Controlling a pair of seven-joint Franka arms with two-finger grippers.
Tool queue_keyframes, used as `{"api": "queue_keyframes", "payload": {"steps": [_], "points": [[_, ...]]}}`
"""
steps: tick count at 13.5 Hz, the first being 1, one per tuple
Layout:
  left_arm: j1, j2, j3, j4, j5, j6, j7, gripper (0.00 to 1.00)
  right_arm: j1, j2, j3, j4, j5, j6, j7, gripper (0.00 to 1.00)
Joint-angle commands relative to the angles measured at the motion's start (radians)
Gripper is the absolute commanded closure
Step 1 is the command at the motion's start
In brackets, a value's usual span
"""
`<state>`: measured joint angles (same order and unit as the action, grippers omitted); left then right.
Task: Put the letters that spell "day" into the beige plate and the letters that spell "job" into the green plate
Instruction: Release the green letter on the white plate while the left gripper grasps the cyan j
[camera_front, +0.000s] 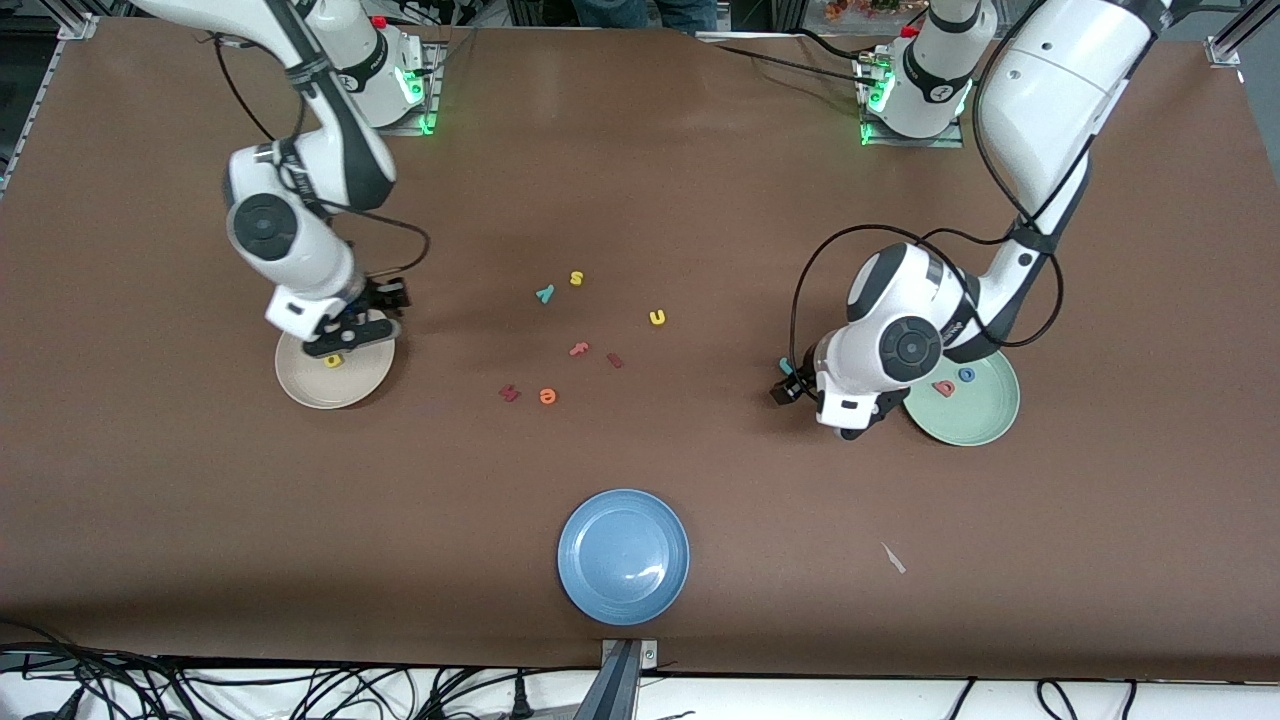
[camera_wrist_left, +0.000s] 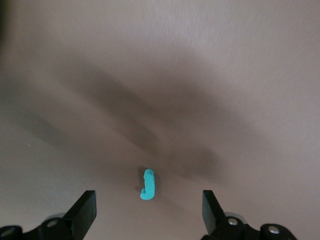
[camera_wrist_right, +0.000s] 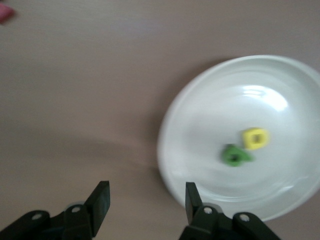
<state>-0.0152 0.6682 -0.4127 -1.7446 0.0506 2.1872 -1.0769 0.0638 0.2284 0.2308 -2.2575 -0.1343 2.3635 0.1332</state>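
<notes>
The beige plate (camera_front: 300, 385) lies at the right arm's end with a yellow a (camera_front: 334, 360) in it. In the right wrist view the plate (camera_wrist_right: 172, 125) holds the yellow a (camera_wrist_right: 256, 138) and a green d (camera_wrist_right: 235, 155) side by side. My right gripper (camera_front: 345, 335) (camera_wrist_right: 146, 192) hangs open and empty over the plate's rim. The teal y (camera_front: 545, 293) lies mid-table. The green plate (camera_front: 975, 425) holds a red b (camera_front: 943, 387) and a blue o (camera_front: 967, 375). A teal j (camera_front: 785, 364) (camera_wrist_left: 148, 184) lies on the table beside it, between the open fingers of my left gripper (camera_front: 790, 385) (camera_wrist_left: 148, 200).
Mid-table lie a yellow s (camera_front: 577, 278), a yellow u (camera_front: 657, 317), a red letter (camera_front: 579, 349), two dark red letters (camera_front: 614, 360) (camera_front: 510, 393) and an orange e (camera_front: 547, 396). A blue plate (camera_front: 570, 560) sits near the front edge, and a white scrap (camera_front: 893, 558) beside it.
</notes>
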Motion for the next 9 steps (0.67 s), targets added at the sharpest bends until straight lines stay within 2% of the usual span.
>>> {"api": "queue_keyframes", "payload": {"steps": [1, 5, 6, 9], "points": [[-0.011, 0.017, 0.008, -0.016, 0.025, 0.025, -0.008, 0.11, 0.001, 0.029, 0.102, -0.011, 0.012, 0.057, 0.204, 0.31], [-0.014, 0.013, 0.008, -0.093, 0.025, 0.140, -0.029, 0.17, 0.022, 0.090, 0.188, -0.010, 0.007, 0.158, 0.437, 0.31], [-0.015, 0.014, 0.008, -0.093, 0.025, 0.144, -0.040, 0.21, 0.042, 0.112, 0.189, -0.010, 0.005, 0.196, 0.483, 0.31], [-0.015, 0.016, 0.008, -0.096, 0.025, 0.144, -0.048, 0.41, 0.119, 0.146, 0.190, -0.010, 0.001, 0.273, 0.659, 0.31]]}}
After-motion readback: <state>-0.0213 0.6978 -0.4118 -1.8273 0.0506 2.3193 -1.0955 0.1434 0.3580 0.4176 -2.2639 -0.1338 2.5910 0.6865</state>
